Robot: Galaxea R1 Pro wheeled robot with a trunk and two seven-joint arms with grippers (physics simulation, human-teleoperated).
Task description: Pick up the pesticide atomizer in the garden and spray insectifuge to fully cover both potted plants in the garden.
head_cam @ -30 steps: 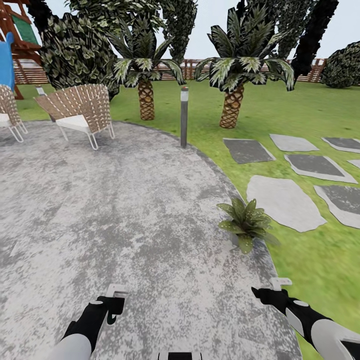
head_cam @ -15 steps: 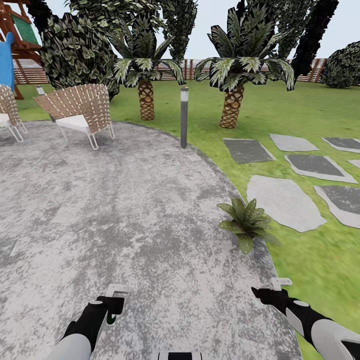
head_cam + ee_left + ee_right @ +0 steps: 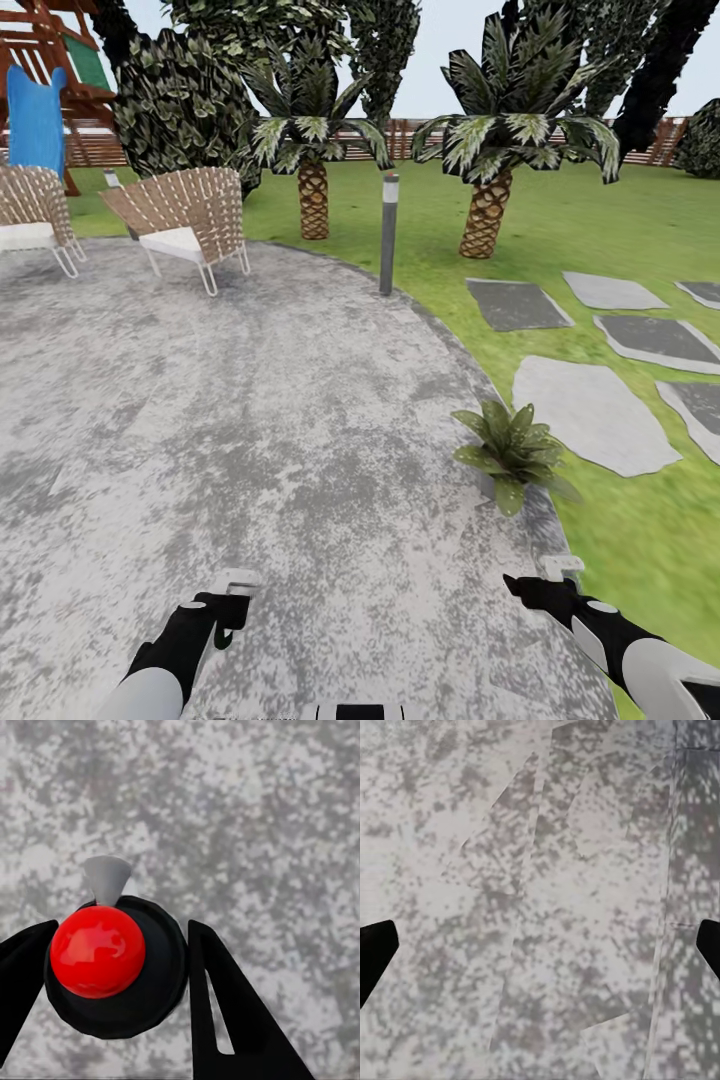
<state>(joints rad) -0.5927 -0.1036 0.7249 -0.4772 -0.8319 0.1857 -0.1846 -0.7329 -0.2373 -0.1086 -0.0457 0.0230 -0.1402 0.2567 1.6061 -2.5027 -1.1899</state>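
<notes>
One plant ahead: the potted plant sits low at the rim of the patio, where paving meets the lawn, forward and right of the left arm.
Atomizer: the pesticide atomizer stands upright between the fingers of the left claw, red cap and grey nozzle uppermost, probably so the spray can be aimed outward.
Left claw: narrow, gripping the atomizer's dark body, carried low over the paving.
Right claw: spread wide, empty, over bare paving.
Step in hand: likely the approach, since the nozzle is well apart from the leaves.
</notes>
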